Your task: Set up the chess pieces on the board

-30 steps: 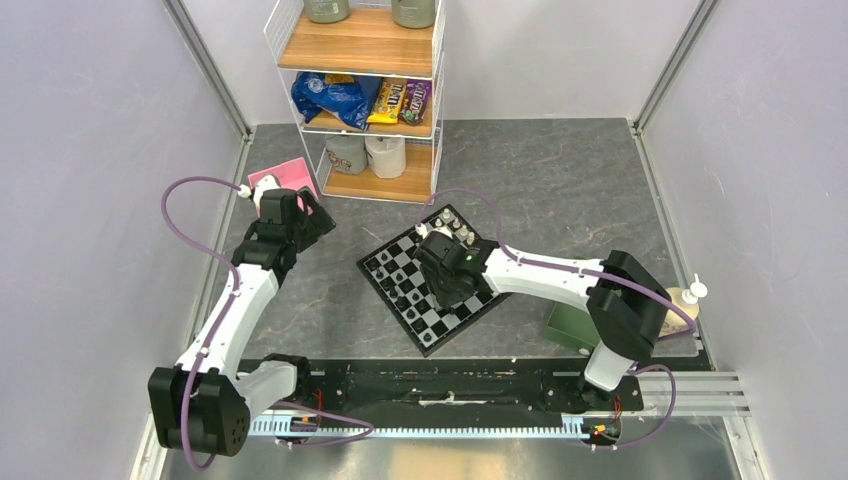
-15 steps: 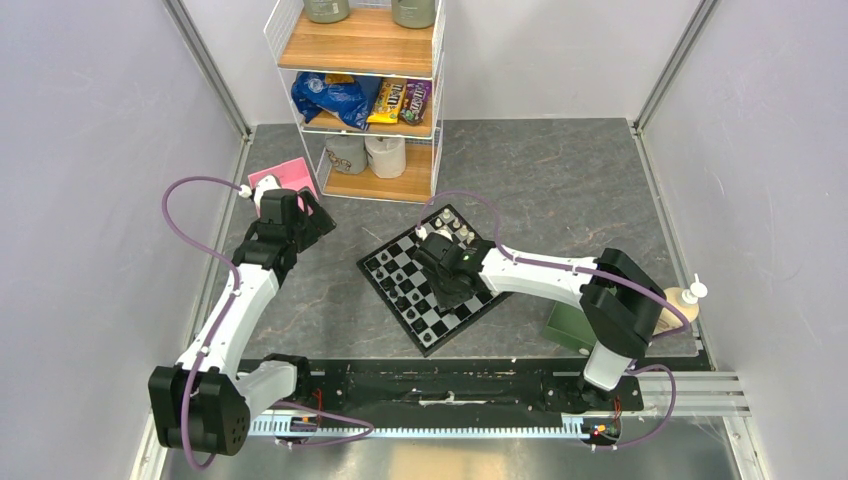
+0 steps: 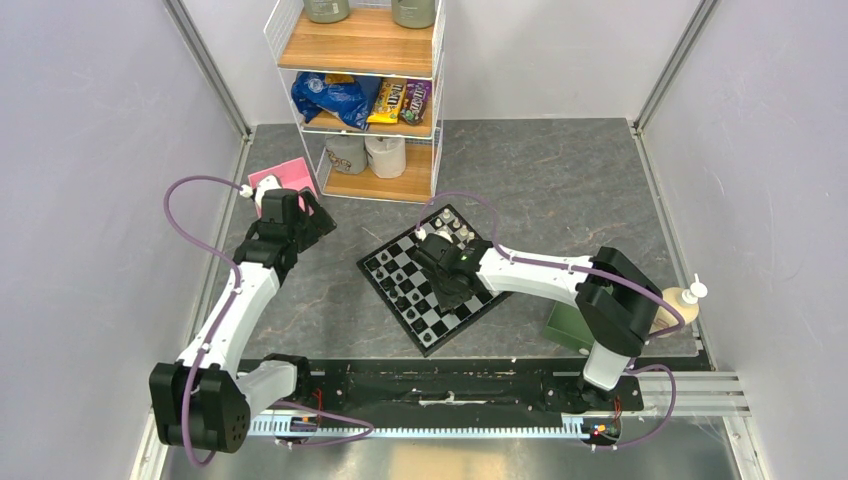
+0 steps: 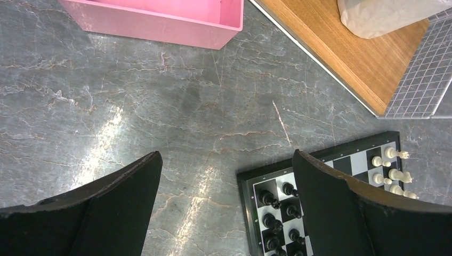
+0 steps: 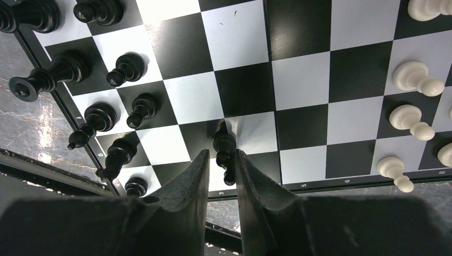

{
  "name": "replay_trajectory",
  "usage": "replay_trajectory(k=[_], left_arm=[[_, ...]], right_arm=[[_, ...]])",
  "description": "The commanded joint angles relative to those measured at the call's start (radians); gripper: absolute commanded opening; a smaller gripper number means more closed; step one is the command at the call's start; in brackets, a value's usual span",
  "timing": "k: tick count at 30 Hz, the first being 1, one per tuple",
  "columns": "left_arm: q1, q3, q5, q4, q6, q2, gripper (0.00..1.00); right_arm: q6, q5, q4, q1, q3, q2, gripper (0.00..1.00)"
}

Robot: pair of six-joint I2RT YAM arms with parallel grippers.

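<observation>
The black-and-white board (image 3: pixel 432 325) lies tilted mid-table. Black chess pieces (image 3: pixel 395 275) line its left side and white ones (image 3: pixel 450 232) its far corner. My right gripper (image 3: pixel 438 290) hangs low over the board. In the right wrist view my right gripper (image 5: pixel 222 154) is shut on a black pawn (image 5: pixel 224 144) near the board's (image 5: pixel 298 80) edge. More black pieces (image 5: pixel 101 114) stand left of it, white ones (image 5: pixel 416 77) to the right. My left gripper (image 3: pixel 305 215) hovers left of the board. Seen from the wrist, the left gripper (image 4: pixel 224 160) is open and holds nothing, with the board's corner (image 4: pixel 346 154) below.
A wire shelf unit (image 3: pixel 365 100) with snacks and rolls stands at the back. A pink box (image 3: pixel 285 178) sits beside it, near my left gripper. A green box (image 3: pixel 570 325) and a soap bottle (image 3: pixel 680 300) sit at the right, by the right arm's base.
My right gripper has edged slightly left over the board and its fingers have closed in on the black pawn. The left arm has not moved.
</observation>
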Motion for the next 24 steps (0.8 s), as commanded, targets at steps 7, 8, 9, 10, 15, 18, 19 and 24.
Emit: replay_trajectory(k=[7, 8, 9, 10, 15, 18, 19, 24], left_arm=[[0.008, 0.011, -0.005, 0.036, 0.026, 0.013, 1.0], [0.008, 0.011, -0.004, 0.038, 0.026, 0.011, 1.0], [0.008, 0.012, -0.003, 0.039, 0.026, 0.014, 1.0], [0.008, 0.012, -0.003, 0.041, 0.026, 0.014, 1.0], [0.008, 0.021, 0.004, 0.041, 0.027, 0.024, 1.0], [0.008, 0.024, 0.007, 0.041, 0.028, 0.03, 1.0], [0.007, 0.024, 0.007, 0.041, 0.027, 0.031, 1.0], [0.008, 0.027, 0.011, 0.041, 0.029, 0.033, 1.0]], right_arm=[[-0.013, 0.025, 0.019, 0.004, 0.044, 0.008, 0.28], [-0.013, 0.025, 0.021, 0.004, 0.045, 0.009, 0.27], [-0.014, 0.027, 0.021, 0.004, 0.044, 0.011, 0.26], [-0.014, 0.026, 0.024, 0.004, 0.044, 0.01, 0.26], [-0.018, 0.021, 0.025, 0.004, 0.045, 0.007, 0.17], [-0.021, 0.016, 0.026, 0.004, 0.045, -0.001, 0.09], [-0.025, 0.011, 0.027, 0.004, 0.047, -0.002, 0.07], [-0.035, -0.041, 0.045, 0.004, 0.048, -0.001, 0.0]])
